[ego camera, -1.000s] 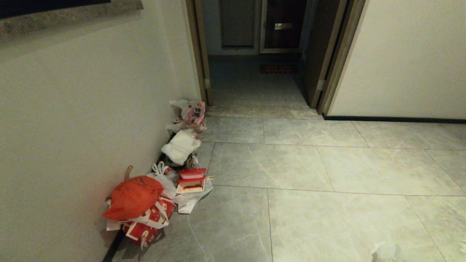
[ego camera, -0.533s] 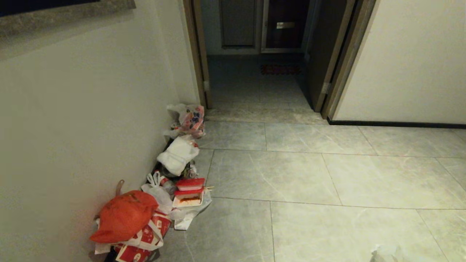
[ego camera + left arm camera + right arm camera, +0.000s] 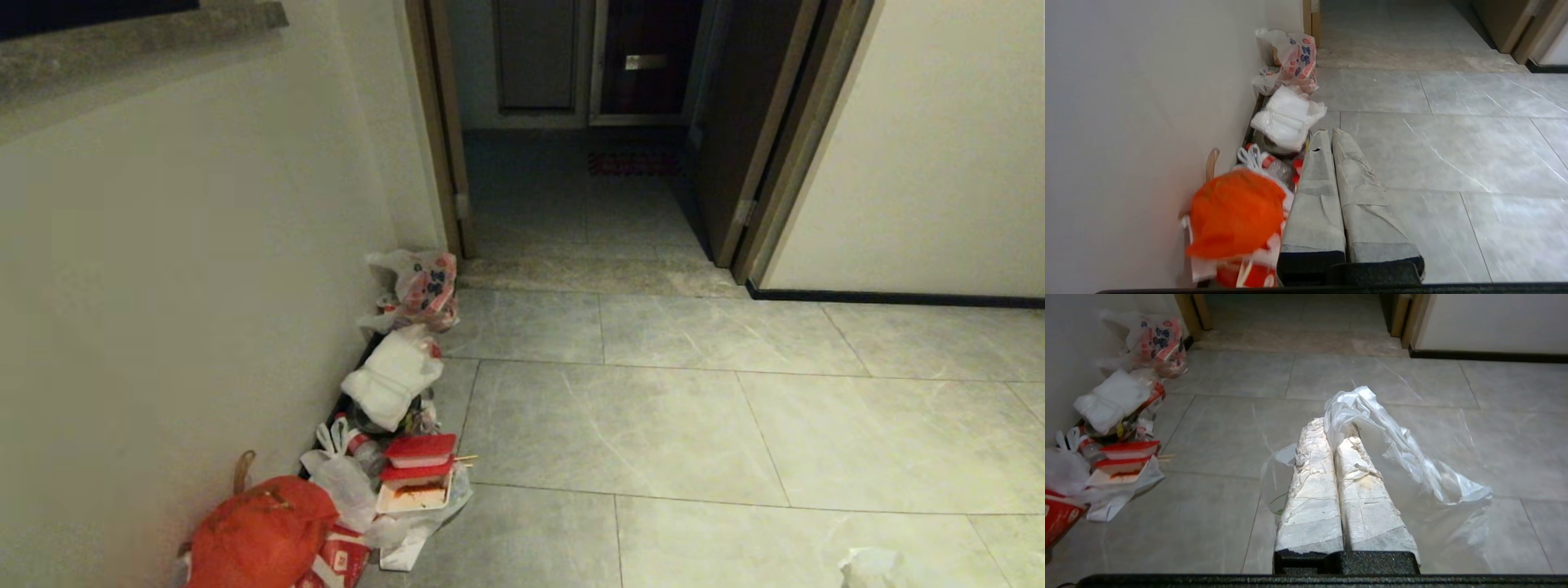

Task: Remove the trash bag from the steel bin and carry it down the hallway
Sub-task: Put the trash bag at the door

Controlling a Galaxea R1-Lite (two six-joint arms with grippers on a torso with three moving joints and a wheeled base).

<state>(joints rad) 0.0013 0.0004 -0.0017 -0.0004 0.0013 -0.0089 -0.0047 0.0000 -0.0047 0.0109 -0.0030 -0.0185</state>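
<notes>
From my head I look along the hallway (image 3: 653,425), grey tiles running to an open doorway (image 3: 571,122), with rubbish heaped against the left wall: an orange bag (image 3: 261,535), red food boxes (image 3: 418,461), a plain white bag (image 3: 392,376) and a printed bag (image 3: 420,286) nearest the door frame. A scrap of the trash bag (image 3: 873,567) shows at the bottom right edge; neither of my arms appears here. From my left wrist, my left gripper (image 3: 1327,132) has its two taped fingers pressed together on nothing, pointing past the orange bag (image 3: 1235,218). From my right wrist, my right gripper (image 3: 1337,428) is clamped tight on the trash bag (image 3: 1412,461), whose thin plastic bunches at the fingertips and hangs beside them above the tiles.
</notes>
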